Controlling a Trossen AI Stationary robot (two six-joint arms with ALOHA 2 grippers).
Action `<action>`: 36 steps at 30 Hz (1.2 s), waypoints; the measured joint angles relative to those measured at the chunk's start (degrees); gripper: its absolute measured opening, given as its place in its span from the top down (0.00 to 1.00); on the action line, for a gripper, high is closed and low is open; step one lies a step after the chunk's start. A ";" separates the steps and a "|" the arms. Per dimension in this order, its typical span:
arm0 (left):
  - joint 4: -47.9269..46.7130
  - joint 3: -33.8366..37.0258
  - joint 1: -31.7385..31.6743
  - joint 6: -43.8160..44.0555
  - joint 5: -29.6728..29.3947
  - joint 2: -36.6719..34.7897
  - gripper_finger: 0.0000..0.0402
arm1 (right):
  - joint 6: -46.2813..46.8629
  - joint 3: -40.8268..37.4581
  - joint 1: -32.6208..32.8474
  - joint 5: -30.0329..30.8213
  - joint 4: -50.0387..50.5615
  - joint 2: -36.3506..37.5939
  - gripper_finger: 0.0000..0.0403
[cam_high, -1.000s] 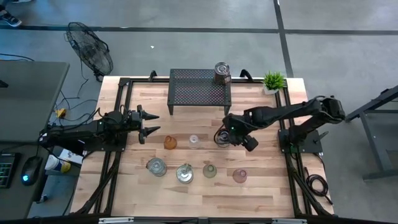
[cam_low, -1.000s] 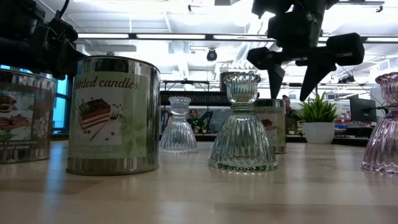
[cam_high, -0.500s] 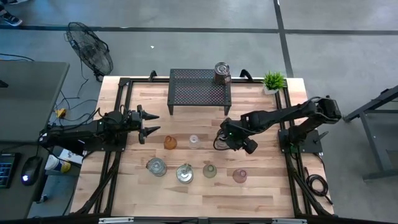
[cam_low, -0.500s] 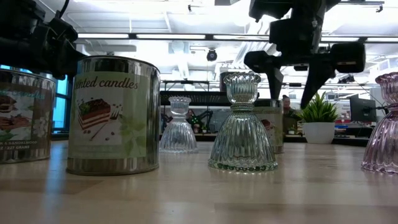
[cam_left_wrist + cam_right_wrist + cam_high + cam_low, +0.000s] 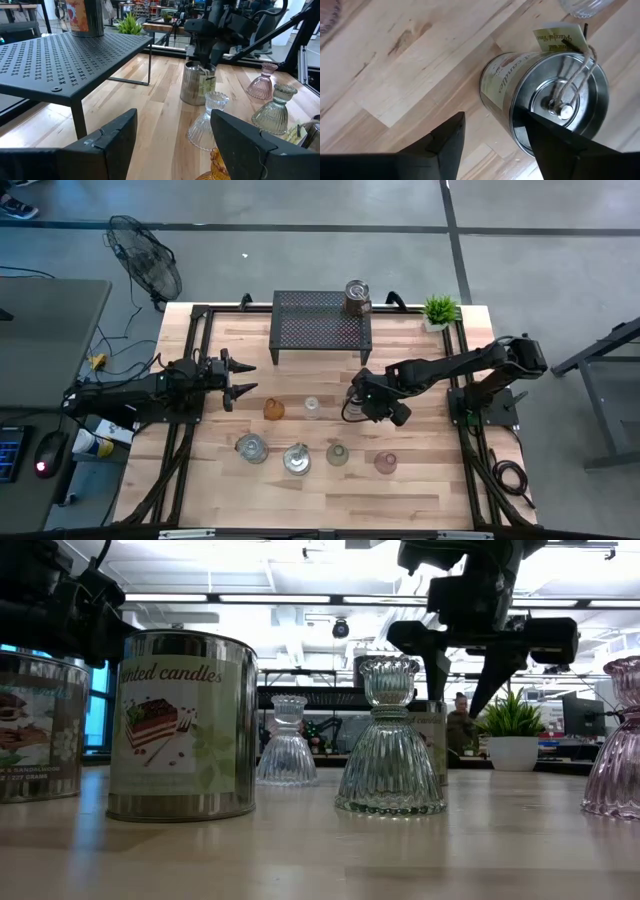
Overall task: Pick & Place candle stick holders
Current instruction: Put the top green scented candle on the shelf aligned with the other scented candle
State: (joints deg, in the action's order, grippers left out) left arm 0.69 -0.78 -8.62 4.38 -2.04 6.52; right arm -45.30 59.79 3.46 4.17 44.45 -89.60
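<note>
Several holders stand on their bases on the wooden table: an amber one [image 5: 274,409], a clear one [image 5: 312,408], a pale green one [image 5: 337,452], a pinkish one [image 5: 385,463], and silvery candle tins [image 5: 251,447] [image 5: 296,458]. Another silvery tin [image 5: 555,95] with a paper tag stands at mid-table. My right gripper [image 5: 357,402] hovers open just above it, with one finger [image 5: 560,145] over its lid and the other finger beside it. In the low view my right gripper [image 5: 462,690] shows above that tin [image 5: 437,740]. My left gripper [image 5: 240,378] waits open at the left.
A black perforated shelf [image 5: 322,322] stands at the far middle with one more tin [image 5: 356,295] on it. A small potted plant [image 5: 438,310] stands at the far right. Black frame rails run along the table's left and right sides. Bare wood lies near the front edge.
My right gripper has moved toward the table's left and slightly down, coming over the mid-table silvery tin. It stays open.
</note>
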 joint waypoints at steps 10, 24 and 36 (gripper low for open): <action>0.00 0.00 0.01 0.01 -0.02 -0.01 0.38 | -0.20 -0.07 -0.04 3.20 -0.04 -0.07 0.64; 0.00 0.00 0.02 0.00 -0.02 0.00 0.38 | 0.43 -0.11 -0.03 4.84 -0.62 -0.09 0.78; 0.02 0.00 0.00 0.02 -0.03 -0.02 0.38 | 1.53 -0.13 -0.02 4.86 -0.65 -0.09 0.87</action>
State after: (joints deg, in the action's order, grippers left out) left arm 0.71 -0.78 -8.62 4.40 -2.08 6.50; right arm -43.77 59.66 3.44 9.04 43.79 -89.69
